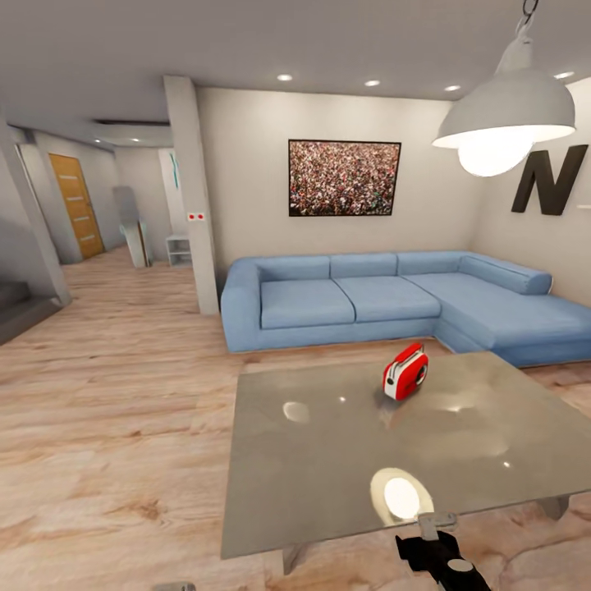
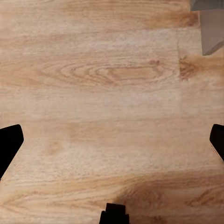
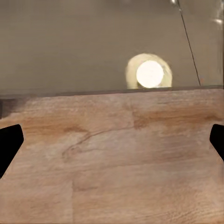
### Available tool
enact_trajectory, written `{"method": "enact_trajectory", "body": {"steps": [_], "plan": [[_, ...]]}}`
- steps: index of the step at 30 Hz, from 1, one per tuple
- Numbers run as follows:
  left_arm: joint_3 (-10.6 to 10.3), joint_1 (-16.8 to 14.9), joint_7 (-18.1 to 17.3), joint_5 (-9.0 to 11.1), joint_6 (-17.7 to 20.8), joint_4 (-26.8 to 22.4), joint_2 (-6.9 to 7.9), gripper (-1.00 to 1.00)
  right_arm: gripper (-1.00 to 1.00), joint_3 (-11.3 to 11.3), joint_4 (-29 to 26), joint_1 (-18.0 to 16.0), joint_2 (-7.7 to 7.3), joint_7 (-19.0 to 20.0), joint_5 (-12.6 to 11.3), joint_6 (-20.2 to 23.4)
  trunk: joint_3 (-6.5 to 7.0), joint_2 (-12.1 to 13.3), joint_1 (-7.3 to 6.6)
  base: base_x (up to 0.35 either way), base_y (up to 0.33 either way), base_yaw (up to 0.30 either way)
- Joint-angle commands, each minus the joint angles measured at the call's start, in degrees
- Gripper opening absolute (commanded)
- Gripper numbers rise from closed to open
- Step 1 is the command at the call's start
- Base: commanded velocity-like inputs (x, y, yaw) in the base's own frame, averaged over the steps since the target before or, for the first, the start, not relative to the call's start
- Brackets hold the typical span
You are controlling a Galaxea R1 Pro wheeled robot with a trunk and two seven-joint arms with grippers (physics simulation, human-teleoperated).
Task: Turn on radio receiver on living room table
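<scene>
1. The small red rounded-corner radio receiver (image 1: 405,372) with its round grey dial stood upright on the large low glossy grey tabletop (image 1: 328,468), near the far edge and a little toward the right side in the head view.
2. The tabletop stood in the living room, on the light wood plank floor (image 1: 107,427), and the light-blue corner sofa (image 1: 394,300) was just behind it against the beige wall.
3. A framed crowd picture (image 1: 345,177) hung on the wall above the sofa, and a white hanging lamp (image 1: 507,115) was at the upper right; its round bright reflection lay on the tabletop near the front edge.
4. The right arm (image 1: 439,554), black with a grey part, appeared low in the head view, at the near edge of the tabletop and well apart from the radio receiver.
5. The right pincer (image 3: 112,142) was spread wide with nothing between its fingers, over the floor next to the tabletop edge.
6. The left pincer (image 2: 112,142) was also spread wide and held nothing, above the bare wood floor.
</scene>
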Motion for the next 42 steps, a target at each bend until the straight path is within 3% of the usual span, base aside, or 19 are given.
{"method": "enact_trajectory", "body": {"steps": [1, 7, 12, 19, 21, 22, 25, 28, 29, 32, 37, 42], "plan": [[0.6, 0.0, 0.0, 0.0, 0.0, 0.0, 0.13, 1.00, 1.00, 0.0, -1.8, 0.0, 0.07, -0.1, 0.0, 0.1, 0.00, 0.0, 0.00, 0.327, 0.000, 0.000], [1.4, 0.0, -0.1, 0.1, -0.1, 0.0, 2.20, 1.00, 1.00, 0.0, -9.4, 0.0, 0.24, -0.2, -0.1, 0.7, 0.00, 0.0, 0.00, 0.327, 0.000, 0.000], [3.9, 0.0, -0.1, 0.1, -0.2, -0.9, 3.40, 1.00, 1.00, 0.0, -16.5, -0.2, 0.31, -0.2, -0.2, 3.2, 0.00, 0.0, 0.00, 0.327, 0.000, 0.000], [4.3, -0.1, 0.2, -0.1, 0.4, -8.4, 3.89, 1.00, 1.00, -0.1, -19.3, -3.8, 0.35, -0.5, -0.8, 7.4, 0.00, 0.0, 0.00, 0.327, 0.000, 0.000], [4.3, -0.1, 0.2, 0.0, 0.5, -9.4, 4.74, 1.00, 1.00, -0.1, -19.3, -4.8, 0.43, -0.5, -0.8, 8.5, 0.00, 0.0, 0.00, 0.327, 0.000, 0.000], [4.3, -0.1, 0.1, 0.1, 0.5, -10.4, 6.54, 1.00, 1.00, -0.1, -19.4, -6.9, 0.74, -0.4, -0.8, 11.4, 0.00, 0.0, 0.00, 0.327, 0.000, 0.000], [4.4, -0.2, 0.0, 0.2, 0.5, -12.0, 8.39, 1.00, 1.00, -0.1, -19.4, -8.8, 0.87, -0.2, -0.9, 14.6, 0.00, 0.0, 0.00, 0.327, 0.000, 0.000], [4.6, -0.3, 0.0, 1.9, 0.5, -13.4, 10.82, 1.00, 1.00, -0.1, -19.5, -10.2, 0.92, -0.2, -0.9, 16.4, 0.00, 0.0, 0.00, 0.327, 0.000, 0.000], [5.1, -0.4, 0.0, 3.5, 0.5, -13.6, 11.92, 1.00, 1.00, -0.2, -19.5, -10.8, 0.89, -0.3, -0.9, 16.7, 0.00, 0.0, 0.00, 0.327, 0.000, 0.000], [6.3, -0.4, -0.1, 6.4, 0.3, -13.5, 13.31, 1.00, 1.00, -0.4, -19.8, -12.3, 0.86, -0.4, -0.9, 18.0, 0.00, 0.0, 0.00, 0.327, 0.000, 0.000], [7.0, -0.4, -0.1, 8.8, 0.0, -13.2, 14.29, 1.00, 1.00, -0.6, -22.9, -14.1, 0.85, -0.3, -1.3, 24.8, 0.00, 0.0, 0.00, 0.327, 0.000, 0.000], [7.1, -0.4, -0.1, 9.1, -0.2, -13.1, 14.13, 1.00, 1.00, -0.7, -25.6, -14.5, 0.78, -0.4, -2.0, 26.2, 0.00, 0.0, 0.00, 0.254, 0.000, 0.000]]}}
